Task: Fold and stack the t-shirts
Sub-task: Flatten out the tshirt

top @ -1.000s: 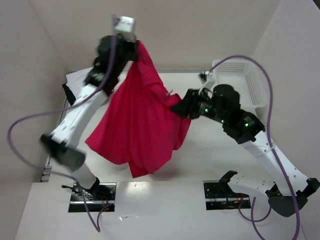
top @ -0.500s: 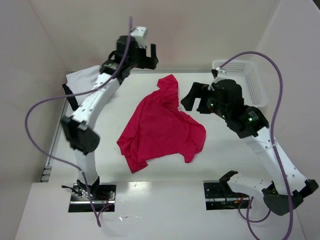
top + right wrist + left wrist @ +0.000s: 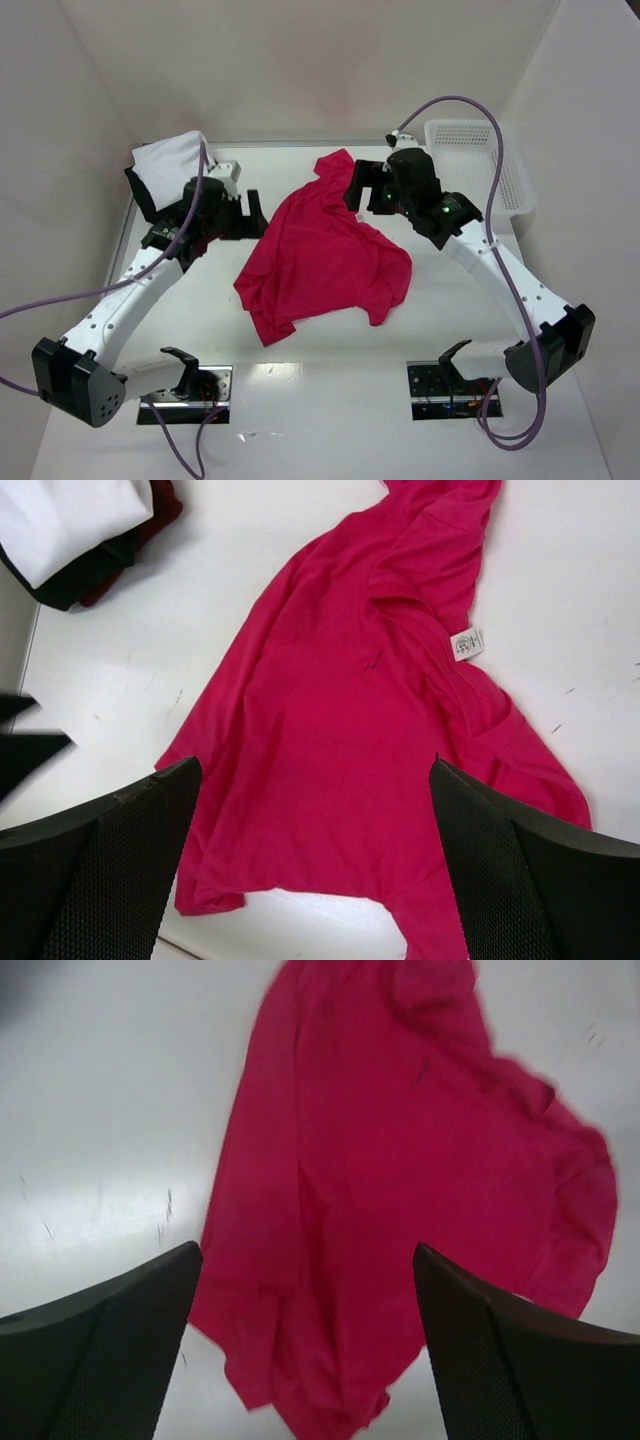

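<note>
Both my arms had dropped from the high lift of a second before, and the red t-shirt (image 3: 325, 250), then hanging between my pincers, lay let go and rumpled mid-table (image 3: 470, 330). My left gripper (image 3: 254, 214) stood wide and empty just beside its left edge. My right gripper (image 3: 358, 192), equally wide, hovered by its collar end. The white t-shirt (image 3: 170, 160) sat on the black t-shirt (image 3: 141, 196) at the far left corner.
</note>
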{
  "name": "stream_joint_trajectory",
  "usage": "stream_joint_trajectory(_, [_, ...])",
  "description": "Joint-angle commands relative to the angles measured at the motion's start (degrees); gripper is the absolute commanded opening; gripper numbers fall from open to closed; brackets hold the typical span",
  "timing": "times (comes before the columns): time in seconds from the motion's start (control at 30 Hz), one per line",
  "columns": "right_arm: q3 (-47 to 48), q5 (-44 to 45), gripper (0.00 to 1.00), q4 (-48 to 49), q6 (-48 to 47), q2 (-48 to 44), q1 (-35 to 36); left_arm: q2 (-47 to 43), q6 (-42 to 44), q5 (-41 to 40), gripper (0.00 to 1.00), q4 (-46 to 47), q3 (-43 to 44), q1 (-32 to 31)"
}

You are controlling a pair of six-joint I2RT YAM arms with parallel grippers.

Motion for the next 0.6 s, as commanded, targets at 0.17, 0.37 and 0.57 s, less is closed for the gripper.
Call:
stream_joint_trajectory(0.17, [-2.6, 1.3, 1.00, 6.7, 2.4, 1.2, -0.5, -1.7, -15.1, 3.1, 0.91, -3.7, -13.4, 0.0])
stream_joint_trajectory(0.37, [-3.8, 1.3, 1.00, 6.2, 4.1, 0.7, -0.5, 7.4, -18.2, 3.3, 0.87, 4.2, -18.1, 2.2])
stream_joint_trajectory(0.57, [-3.8, 1.3, 1.00, 5.7, 4.7, 0.7, -0.5, 9.9, -20.1, 6.3, 0.81, 10.7, -21.1, 7.0])
